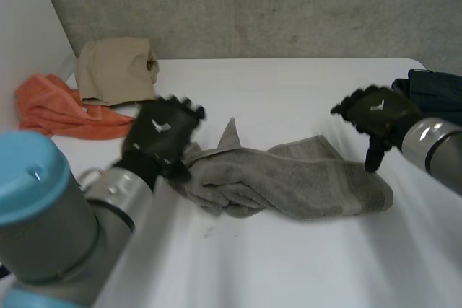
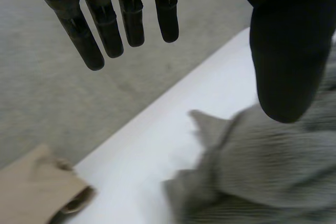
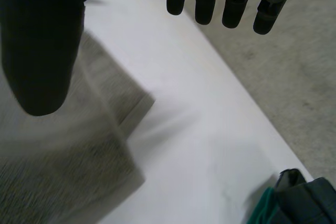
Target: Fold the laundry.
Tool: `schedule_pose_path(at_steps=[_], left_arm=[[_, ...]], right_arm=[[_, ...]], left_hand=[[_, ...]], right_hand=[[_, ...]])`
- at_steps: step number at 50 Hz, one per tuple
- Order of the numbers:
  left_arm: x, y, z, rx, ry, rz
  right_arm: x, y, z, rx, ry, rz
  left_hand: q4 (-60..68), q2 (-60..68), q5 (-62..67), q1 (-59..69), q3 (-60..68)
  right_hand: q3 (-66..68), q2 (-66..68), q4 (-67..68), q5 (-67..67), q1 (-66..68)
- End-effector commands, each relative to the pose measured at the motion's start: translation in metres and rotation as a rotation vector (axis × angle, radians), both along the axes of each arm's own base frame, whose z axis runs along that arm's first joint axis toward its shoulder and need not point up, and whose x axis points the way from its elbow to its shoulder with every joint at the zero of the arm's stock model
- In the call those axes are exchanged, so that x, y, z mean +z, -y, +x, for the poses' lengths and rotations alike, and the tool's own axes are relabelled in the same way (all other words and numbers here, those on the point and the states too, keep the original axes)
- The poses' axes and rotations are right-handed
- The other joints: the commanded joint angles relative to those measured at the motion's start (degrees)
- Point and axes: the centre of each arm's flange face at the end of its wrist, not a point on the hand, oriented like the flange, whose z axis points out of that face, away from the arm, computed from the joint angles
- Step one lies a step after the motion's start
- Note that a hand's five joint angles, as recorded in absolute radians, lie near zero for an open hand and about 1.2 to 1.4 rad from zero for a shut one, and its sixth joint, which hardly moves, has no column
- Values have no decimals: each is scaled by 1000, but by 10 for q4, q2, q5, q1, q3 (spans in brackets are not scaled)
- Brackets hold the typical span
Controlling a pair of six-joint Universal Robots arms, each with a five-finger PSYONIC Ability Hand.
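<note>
The grey towel [image 1: 303,182] lies crumpled on the white table [image 1: 289,272], the nearest cloth to me. It is bunched and twisted at its left end and flatter at its right end. I judge it soft, light, thick-piled and limp: it will sag and drag on the table rather than hold a shape, and nothing in it can break. Recommended holds are the peaked corner standing up at the bunched end and the hemmed corner at the flat end. My left hand [image 1: 162,135] is at the towel's bunched end, fingers straight and parted from the thumb, gripping nothing; whether its palm touches the cloth I cannot tell. My right hand [image 1: 375,115] hovers at the towel's flat end, fingers likewise straight, thumb apart, empty. Beyond the towel's left end lie an orange cloth [image 1: 58,110] and, farther, a tan cloth [image 1: 115,70]. Beyond its right end lies a dark garment [image 1: 433,91].
</note>
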Motion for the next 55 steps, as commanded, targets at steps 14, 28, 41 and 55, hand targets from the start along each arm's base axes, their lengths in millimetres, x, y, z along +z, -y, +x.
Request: schedule_pose_path(at_steps=[14,28,41,55], left_arm=[[-81,96,26,9,72,255],[-106,104,5,-79,30,380],[6,108,6,7,-55,68],[110,52,11,-49,-159,-184]], right_arm=[[-41,26,15,-18,62,288],[-44,33,15,-20,73,234],[-32,34,65,95,96,186],[-78,40,95,174,126,375]], left_hand=[[55,49,61,46,49],[435,429,440,426,429],[587,580,592,577,581],[587,580,592,577,581]], right_hand=[[-20,-22,-20,-24,-30],[-15,-17,-15,-19,-25],[-21,-23,-21,-24,-31],[-21,-23,-21,-24,-31]])
